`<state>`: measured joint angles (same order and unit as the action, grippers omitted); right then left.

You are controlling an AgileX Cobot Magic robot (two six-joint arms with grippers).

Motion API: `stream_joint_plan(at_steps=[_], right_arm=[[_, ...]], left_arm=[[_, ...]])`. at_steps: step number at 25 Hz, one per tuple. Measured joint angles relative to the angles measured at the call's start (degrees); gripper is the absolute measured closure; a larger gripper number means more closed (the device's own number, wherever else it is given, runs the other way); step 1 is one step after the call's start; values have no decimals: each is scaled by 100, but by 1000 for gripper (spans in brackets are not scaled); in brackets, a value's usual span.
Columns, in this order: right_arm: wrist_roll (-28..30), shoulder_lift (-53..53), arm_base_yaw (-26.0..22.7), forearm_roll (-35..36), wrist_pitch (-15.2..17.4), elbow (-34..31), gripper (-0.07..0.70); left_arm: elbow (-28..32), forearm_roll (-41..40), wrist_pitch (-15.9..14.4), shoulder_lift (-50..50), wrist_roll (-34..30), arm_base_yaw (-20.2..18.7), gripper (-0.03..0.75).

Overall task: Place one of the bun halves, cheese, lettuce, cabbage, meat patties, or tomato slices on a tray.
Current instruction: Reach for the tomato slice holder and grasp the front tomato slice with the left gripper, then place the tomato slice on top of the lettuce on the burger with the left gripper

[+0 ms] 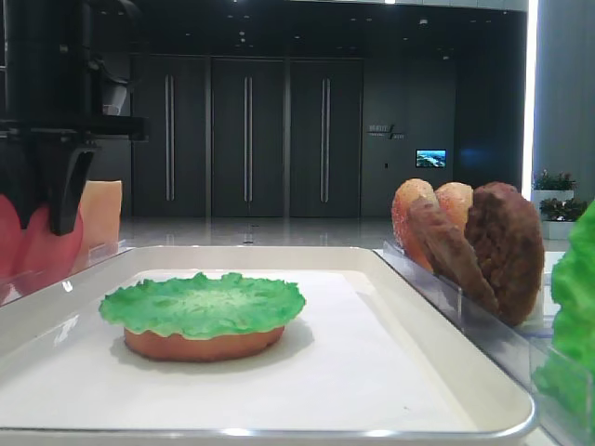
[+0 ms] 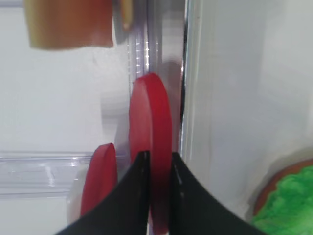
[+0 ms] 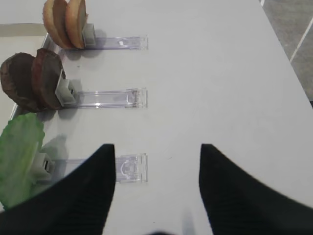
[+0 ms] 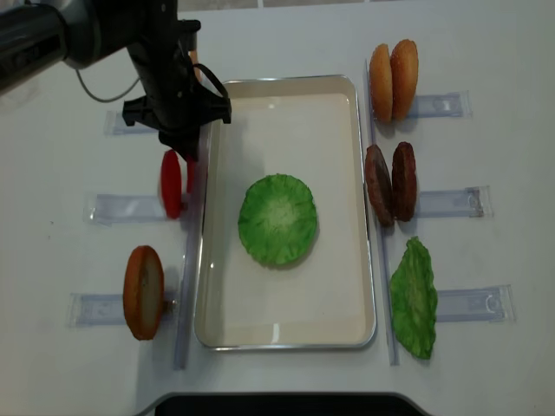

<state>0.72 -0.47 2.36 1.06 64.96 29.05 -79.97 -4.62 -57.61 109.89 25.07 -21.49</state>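
My left gripper [image 2: 159, 154] is shut on an upright red tomato slice [image 2: 151, 117] in its clear rack just left of the tray [image 4: 286, 80]. A second tomato slice [image 2: 100, 181] stands beside it, outside the grip. On the cream tray lies a green lettuce leaf [image 4: 277, 219] on top of an orange-tan bun half [image 1: 204, 344]. Cheese [image 2: 68, 22] stands in the rack beyond the tomatoes. My right gripper [image 3: 157, 146] is open above the bare table with nothing between its fingers.
Right of the tray, clear racks hold two bun halves [image 4: 392, 80], two meat patties [image 4: 390, 184] and another lettuce leaf [image 4: 414, 297]. One more bun half [image 4: 143, 292] stands in the near left rack. An empty rack end [image 3: 129, 168] lies by my right gripper.
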Motion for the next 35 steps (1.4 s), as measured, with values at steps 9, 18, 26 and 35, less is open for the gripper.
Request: stream_joint_plan(at_steps=[9, 18, 26, 35], right_arm=[[0, 0, 0, 0, 0, 0, 261], [0, 0, 0, 0, 0, 0, 261], [0, 0, 0, 0, 0, 0, 261], [0, 0, 0, 0, 0, 0, 261]], left_arm=[[-337, 585, -125, -942, -17, -25, 662], [764, 2708, 764, -1188, -951, -19, 664], [2690, 6309, 1970, -1504, -4221, -19, 664], [3494, 7366, 2424, -1504, -5554, -19, 664]])
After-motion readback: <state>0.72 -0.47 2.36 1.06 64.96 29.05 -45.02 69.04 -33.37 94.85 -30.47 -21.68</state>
